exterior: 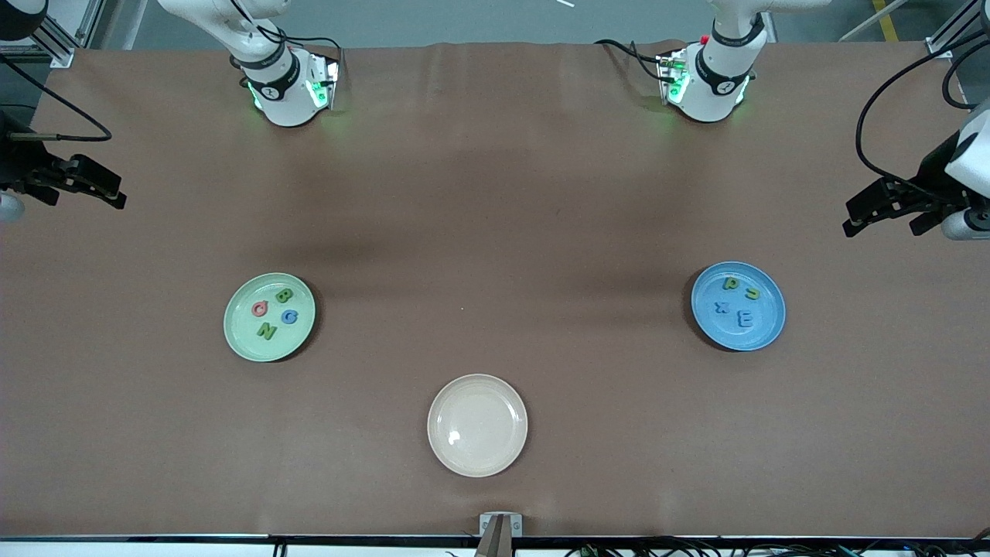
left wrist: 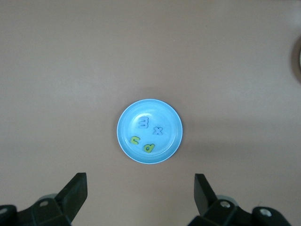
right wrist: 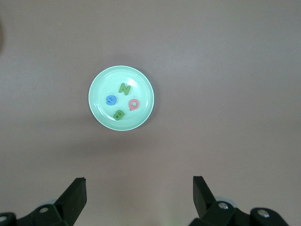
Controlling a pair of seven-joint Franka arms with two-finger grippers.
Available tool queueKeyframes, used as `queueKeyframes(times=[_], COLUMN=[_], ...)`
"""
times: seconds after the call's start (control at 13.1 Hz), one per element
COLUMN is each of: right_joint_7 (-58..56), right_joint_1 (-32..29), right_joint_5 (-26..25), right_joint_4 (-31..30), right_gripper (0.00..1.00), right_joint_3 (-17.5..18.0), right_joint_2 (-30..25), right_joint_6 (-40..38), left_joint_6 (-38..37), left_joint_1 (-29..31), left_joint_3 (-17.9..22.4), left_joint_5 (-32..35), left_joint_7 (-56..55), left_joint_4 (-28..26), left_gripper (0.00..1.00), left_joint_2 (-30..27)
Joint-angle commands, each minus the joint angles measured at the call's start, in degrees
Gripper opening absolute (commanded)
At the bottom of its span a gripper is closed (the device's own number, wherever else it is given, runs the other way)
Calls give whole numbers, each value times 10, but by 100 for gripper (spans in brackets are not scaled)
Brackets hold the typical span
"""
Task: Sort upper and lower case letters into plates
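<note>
Nearest the front camera, a cream plate (exterior: 477, 425) is lying bare on the brown table (exterior: 495, 193), midway between the two ends.

Farther from the camera, toward the right arm's end, the light green plate (exterior: 241, 334) is being occupied by four letters: a green N (exterior: 267, 331), a blue G (exterior: 290, 316), a pink-red letter (exterior: 260, 309) and a green B (exterior: 284, 295), all lying flat and apart from one another. At about the same depth, toward the left arm's end, the blue plate (exterior: 762, 333) is being occupied by four more: a blue E (exterior: 744, 318), a blue x (exterior: 722, 306), a yellow-green J-like letter (exterior: 751, 292) and a green p-like letter (exterior: 730, 283).

Nothing is being held by either tool. The right gripper (exterior: 108, 193) is being kept up over bare table at the edge of the right arm's end, jaws spread wide. The left gripper (exterior: 870, 216) is being kept likewise over the edge of the left arm's end, jaws also spread wide and empty.
</note>
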Motion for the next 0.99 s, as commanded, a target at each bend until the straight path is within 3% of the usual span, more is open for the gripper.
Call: queueKeyframes(times=[0.0,0.76,0.92], right_joint_7=[5,8,6], right_joint_1=[-7,-5,-8], right_joint_5=[6,8,36], right_joint_4=[-16,-16,-16], right_gripper=[100,100,100], right_joint_3=[5,8,7], right_joint_2=[-16,-15,-15], right_joint_6=[7,7,7], left_joint_6=[-9,-8,-9], left_joint_1=[42,46,46], left_joint_3=[-37,-47,-48], left_joint_5=[-11,-10,-11], left_joint_7=[11,6,7], left_joint_4=[3,22,38], left_gripper=[100,100,100], left_joint_2=[-8,3,11])
